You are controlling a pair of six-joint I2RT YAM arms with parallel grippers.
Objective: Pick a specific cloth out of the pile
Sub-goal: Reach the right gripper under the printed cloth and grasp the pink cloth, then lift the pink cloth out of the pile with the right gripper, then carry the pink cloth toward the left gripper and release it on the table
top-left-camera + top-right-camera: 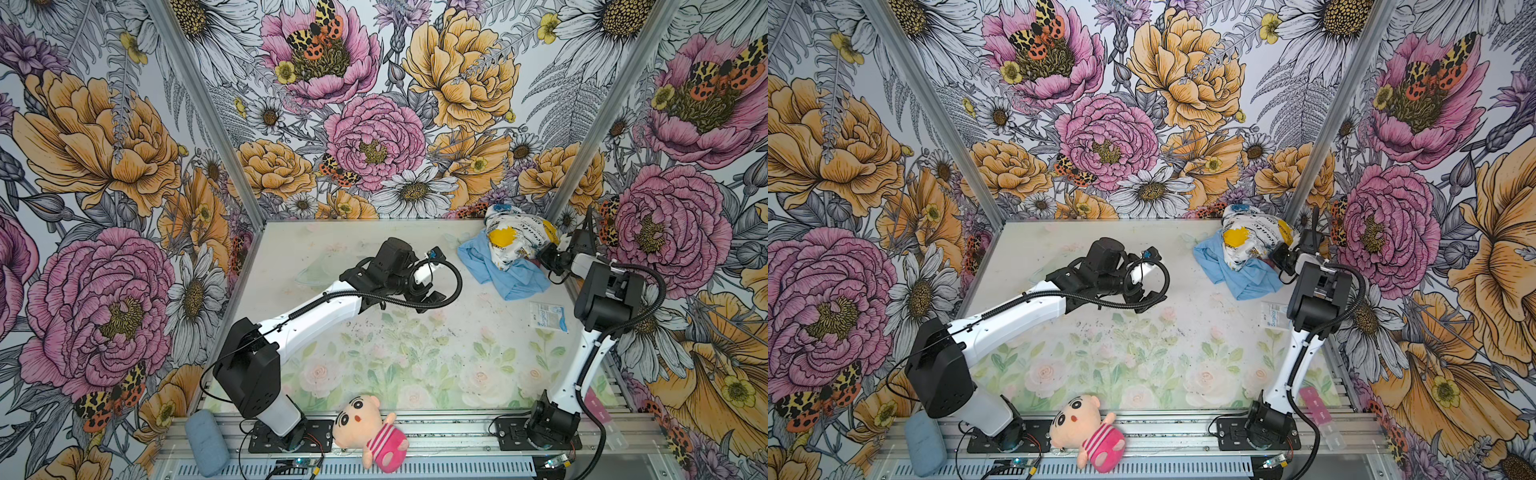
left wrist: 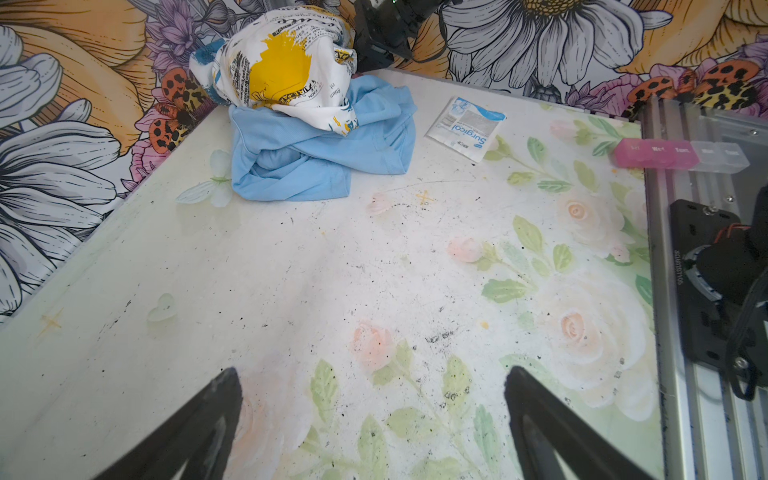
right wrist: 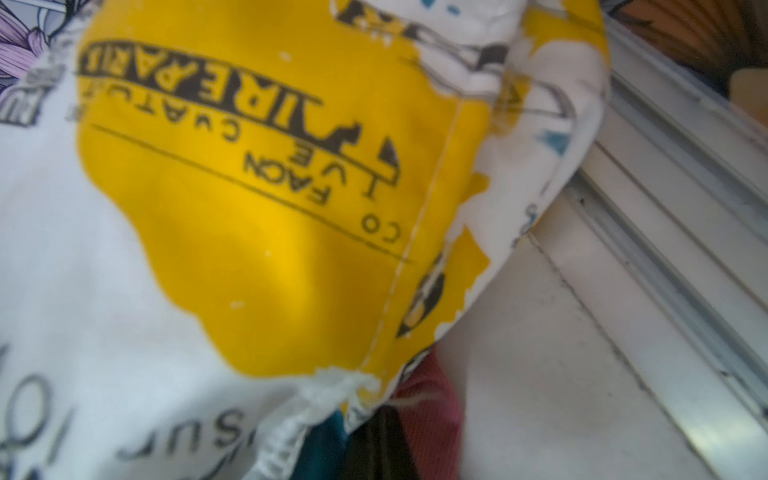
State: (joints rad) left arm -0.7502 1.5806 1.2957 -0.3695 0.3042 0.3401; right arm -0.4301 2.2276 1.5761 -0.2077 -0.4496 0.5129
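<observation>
Right gripper (image 1: 547, 261) pinched shut at pile (image 1: 513, 245), arm extended forward.

The left gripper (image 2: 372, 424) hangs with jaws spread wide over the floral tabletop (image 2: 291, 270), facing the pile (image 2: 307, 112), white printed cloth atop light blue cloth, with a Surgical mask packet (image 2: 465, 126) and a pink-and-clear pill organizer (image 2: 681, 154) beyond.

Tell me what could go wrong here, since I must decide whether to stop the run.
The right pincer is shut at the pile's edge, where only a sliver of the red cloth shows under the printed cloth. It may have nipped the printed cloth too, dragging the heap along. The surgical packet lies near and could get swept.
</observation>
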